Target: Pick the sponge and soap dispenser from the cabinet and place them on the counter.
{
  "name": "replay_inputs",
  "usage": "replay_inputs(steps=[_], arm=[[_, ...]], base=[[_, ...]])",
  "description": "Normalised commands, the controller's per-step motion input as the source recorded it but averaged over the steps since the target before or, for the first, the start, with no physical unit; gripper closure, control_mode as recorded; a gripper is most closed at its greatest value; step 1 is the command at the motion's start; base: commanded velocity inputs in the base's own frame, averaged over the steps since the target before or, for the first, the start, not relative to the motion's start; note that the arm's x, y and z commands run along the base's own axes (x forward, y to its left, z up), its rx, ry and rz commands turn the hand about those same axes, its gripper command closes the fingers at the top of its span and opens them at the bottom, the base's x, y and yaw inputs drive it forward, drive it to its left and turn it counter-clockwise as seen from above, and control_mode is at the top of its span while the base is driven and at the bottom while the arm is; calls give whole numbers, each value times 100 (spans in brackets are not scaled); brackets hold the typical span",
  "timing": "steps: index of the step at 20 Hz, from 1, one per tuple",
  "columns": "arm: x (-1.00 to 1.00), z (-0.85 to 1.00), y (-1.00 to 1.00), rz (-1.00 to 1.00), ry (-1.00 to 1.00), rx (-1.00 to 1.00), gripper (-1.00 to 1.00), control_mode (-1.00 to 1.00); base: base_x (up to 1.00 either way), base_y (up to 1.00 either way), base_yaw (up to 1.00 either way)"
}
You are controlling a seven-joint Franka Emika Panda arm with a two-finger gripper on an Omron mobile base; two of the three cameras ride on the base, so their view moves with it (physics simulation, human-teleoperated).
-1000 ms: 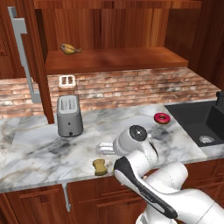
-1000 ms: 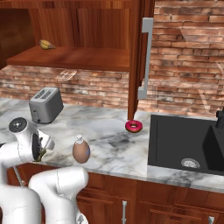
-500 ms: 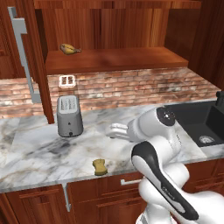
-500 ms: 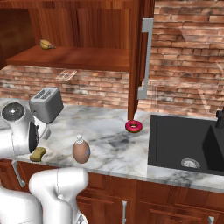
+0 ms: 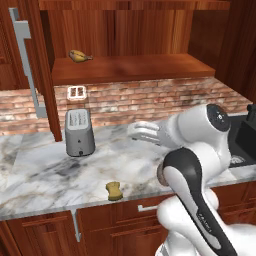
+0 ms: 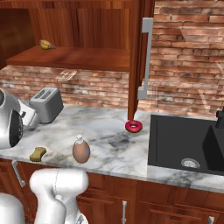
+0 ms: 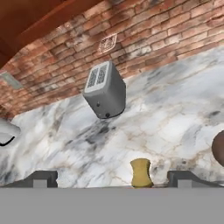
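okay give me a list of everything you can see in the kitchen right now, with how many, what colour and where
sponge: one, yellow, on the counter near its front edge.
soap dispenser: one, tan-brown with a pale pump, upright on the counter, right of the sponge.
toaster: one, grey, on the counter by the brick wall.
doughnut: one, red, on the counter below the open cabinet door.
banana: one, yellow-brown, on the cabinet shelf.
cabinet: one, reddish-brown wood, doors open, above the counter.
counter: one, white and grey marble, over wooden drawers.
sink: one, black, set in the counter at the right.
wall socket: one, white, on the brick above the toaster.
gripper: one, dark fingertips, open, above the sponge.
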Motion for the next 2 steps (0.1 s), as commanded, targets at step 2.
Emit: replay_inputs(steps=[2], arm=[[-47,76,-2,0,-14,0,-100,-100]], base=[[0,0,0]])
